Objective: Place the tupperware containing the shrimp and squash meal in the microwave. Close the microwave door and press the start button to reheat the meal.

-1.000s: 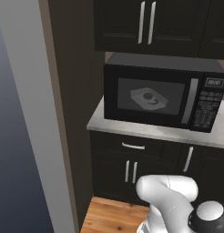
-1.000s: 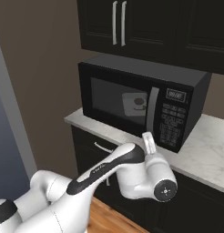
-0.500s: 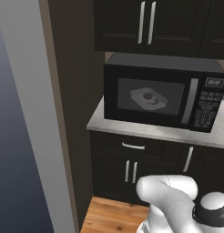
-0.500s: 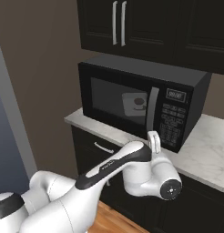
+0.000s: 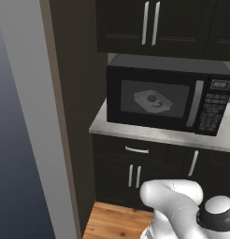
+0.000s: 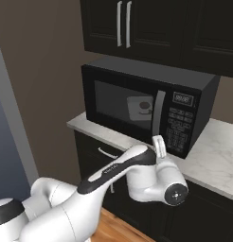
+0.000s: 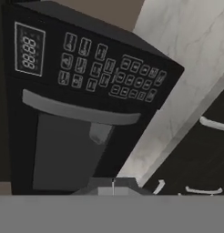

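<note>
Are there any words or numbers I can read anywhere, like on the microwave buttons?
Only the microwave display can be read.
Microwave display: 88:88.
Keypad: pale marks on the buttons, too small to read.
Tupperware, cabinets and counter: no writing seen.

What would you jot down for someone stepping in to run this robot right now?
Hand: shut, holding nothing, raised in front of the microwave's keypad.
Tray with the food: inside the microwave, seen through the window.
Door: closed, handle flush.
Done: meal loaded, door shut.
Left: press the start button; the hand looks close to the keypad but I cannot tell that it has touched it.
</note>
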